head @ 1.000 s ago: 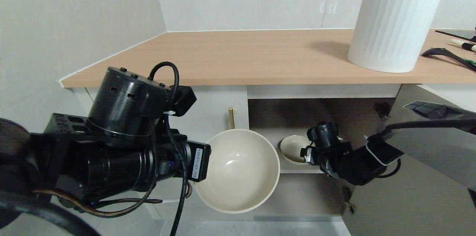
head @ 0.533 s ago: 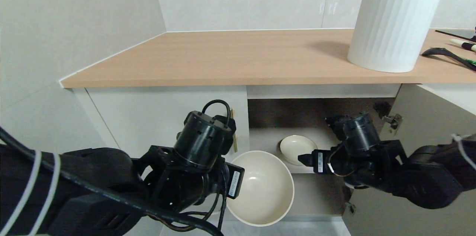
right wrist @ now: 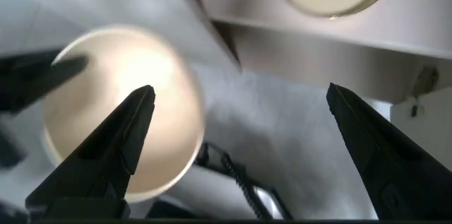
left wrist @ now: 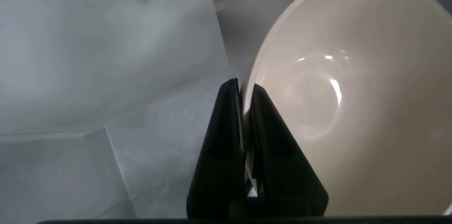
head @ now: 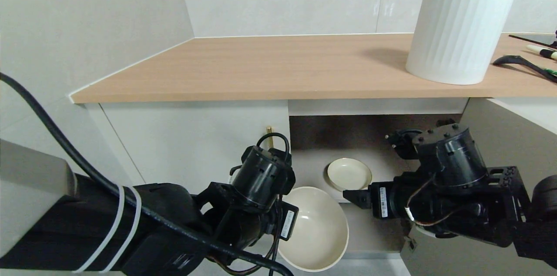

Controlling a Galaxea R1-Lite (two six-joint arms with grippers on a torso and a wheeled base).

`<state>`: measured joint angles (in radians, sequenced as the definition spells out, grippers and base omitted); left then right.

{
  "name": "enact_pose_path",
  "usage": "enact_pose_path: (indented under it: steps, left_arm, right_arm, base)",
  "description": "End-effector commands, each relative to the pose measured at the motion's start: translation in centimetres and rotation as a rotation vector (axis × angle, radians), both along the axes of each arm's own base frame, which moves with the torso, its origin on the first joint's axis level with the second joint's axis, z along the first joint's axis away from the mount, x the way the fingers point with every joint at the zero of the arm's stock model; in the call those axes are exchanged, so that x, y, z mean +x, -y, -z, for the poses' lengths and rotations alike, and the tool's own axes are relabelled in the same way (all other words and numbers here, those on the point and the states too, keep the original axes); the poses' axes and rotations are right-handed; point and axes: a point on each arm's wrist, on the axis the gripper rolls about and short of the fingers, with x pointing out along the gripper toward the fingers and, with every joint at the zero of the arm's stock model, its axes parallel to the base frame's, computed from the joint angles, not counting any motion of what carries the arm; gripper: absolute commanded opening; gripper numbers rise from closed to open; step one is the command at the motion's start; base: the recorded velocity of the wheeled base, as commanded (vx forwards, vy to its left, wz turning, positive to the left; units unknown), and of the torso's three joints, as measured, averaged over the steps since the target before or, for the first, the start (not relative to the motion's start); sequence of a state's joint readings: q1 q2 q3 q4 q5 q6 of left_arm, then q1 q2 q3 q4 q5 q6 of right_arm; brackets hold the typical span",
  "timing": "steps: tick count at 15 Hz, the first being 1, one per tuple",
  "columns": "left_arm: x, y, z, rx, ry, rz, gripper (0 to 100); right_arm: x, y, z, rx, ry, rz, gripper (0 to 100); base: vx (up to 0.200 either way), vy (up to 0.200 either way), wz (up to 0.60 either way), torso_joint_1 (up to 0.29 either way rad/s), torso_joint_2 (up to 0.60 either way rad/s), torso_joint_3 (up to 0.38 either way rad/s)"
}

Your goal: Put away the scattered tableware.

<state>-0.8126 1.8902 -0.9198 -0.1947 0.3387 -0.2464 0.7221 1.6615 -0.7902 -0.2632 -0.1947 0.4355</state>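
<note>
**Shelving the bowl**

We hold the bowl (head: 315,228) low before the open cabinet (head: 374,128), left hand (left wrist: 244,93) pinched shut on its rim. We level it, then slide it onto the shelf (head: 311,160) beside the dish (head: 349,174). Right hand (right wrist: 239,93) is spread wide, empty. Both pieces are round, cream, glossy ware; we expect a slippery rim.

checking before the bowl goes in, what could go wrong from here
The left gripper pinches the bowl by its rim only; it could slip.
The small dish sits on the cabinet shelf; the bowl might knock it.
The open right gripper hangs close beside the bowl; they could collide.
</note>
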Motion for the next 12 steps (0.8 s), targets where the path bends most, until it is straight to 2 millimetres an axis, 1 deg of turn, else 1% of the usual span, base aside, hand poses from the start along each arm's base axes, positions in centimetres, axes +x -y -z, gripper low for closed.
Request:
enact_pose_path:
  steps: [1, 4, 7, 12]
  left_arm:
    - [0.1, 0.1, 0.3, 0.004, 0.000, -0.002, 0]
    - [0.2, 0.2, -0.1, -0.002, 0.047, -0.033, 0]
    - [0.0, 0.2, -0.5, -0.013, 0.058, -0.030, 0]
    - [-0.5, 0.3, -1.2, -0.028, 0.071, -0.020, 0]
  right_arm:
    - [-0.5, -0.8, 0.5, -0.016, -0.021, -0.033, 100]
    - [-0.4, -1.6, 2.0, -0.049, -0.064, -0.051, 100]
    - [-0.1, -2.3, 3.5, -0.083, -0.101, -0.063, 100]
    - [0.0, -2.6, 3.8, -0.077, -0.113, -0.056, 100]
  base:
    - [0.000, 0.000, 0.00, 0.000, 0.00, 0.000]
    - [0.000, 0.000, 0.00, 0.000, 0.00, 0.000]
    - [0.000, 0.000, 0.00, 0.000, 0.00, 0.000]
    - [0.000, 0.000, 0.00, 0.000, 0.00, 0.000]
